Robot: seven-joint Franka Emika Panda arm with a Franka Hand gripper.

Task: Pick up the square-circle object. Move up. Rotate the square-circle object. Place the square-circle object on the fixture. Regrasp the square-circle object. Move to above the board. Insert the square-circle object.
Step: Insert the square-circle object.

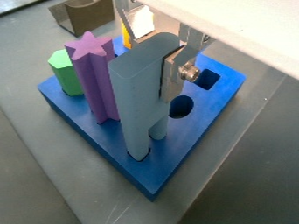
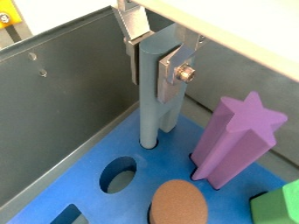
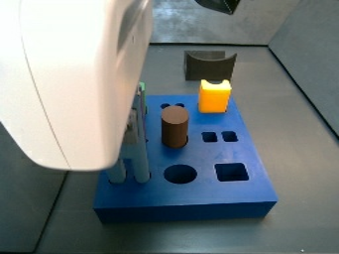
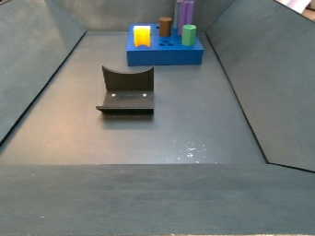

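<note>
The tool point(image 1: 163, 66), poised over the board point(image 1: 198, 144), clamps its silver fingers point(image 2: 170, 70) on the upright square-circle object point(image 2: 156, 105), whose lower end sits in a board hole. The fixture point(image 4: 124, 89) stands well apart on the grey table point(image 4: 147, 138), walled by grey panels.

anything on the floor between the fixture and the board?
No. In a side view, bare grey floor separates the fixture from the board. The end effector grips the square-circle object over the board.
</note>
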